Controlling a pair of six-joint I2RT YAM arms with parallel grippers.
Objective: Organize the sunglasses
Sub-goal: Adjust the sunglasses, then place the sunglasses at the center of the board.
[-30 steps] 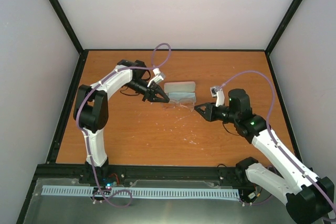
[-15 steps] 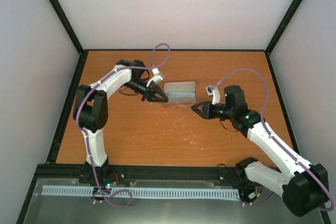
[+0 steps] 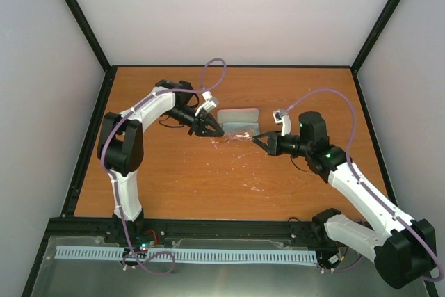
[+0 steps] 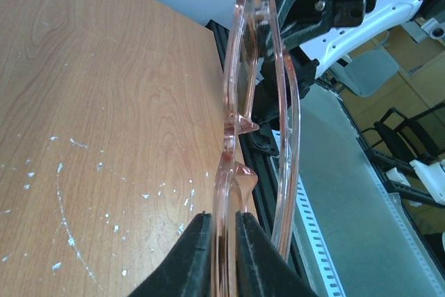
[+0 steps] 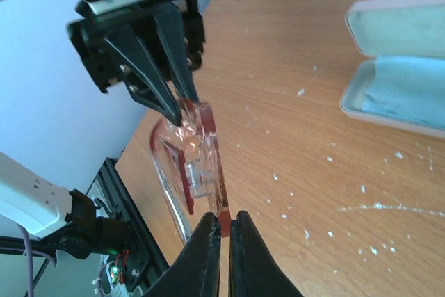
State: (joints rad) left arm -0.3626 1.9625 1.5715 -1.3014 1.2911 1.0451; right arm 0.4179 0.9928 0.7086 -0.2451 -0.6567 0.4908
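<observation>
**Between the two arms: sunglasses with a claw at both ends**

At left, the left claw [image 4: 222, 226] is starting to open around the frame of the sunglasses [image 4: 233, 95]. They seem lifted off the wooden surface [image 3: 160, 179], just in front of the open glasses case [image 3: 238, 119]. At right, the right claw [image 5: 224, 222] is closed on one end of the frame (hardly any gap between its fingers). I judge this the handover from the left claw to the right. Next, the left claw should let go while the right holds steady, then the pair goes onto the light blue cloth [image 5: 407, 95].
</observation>
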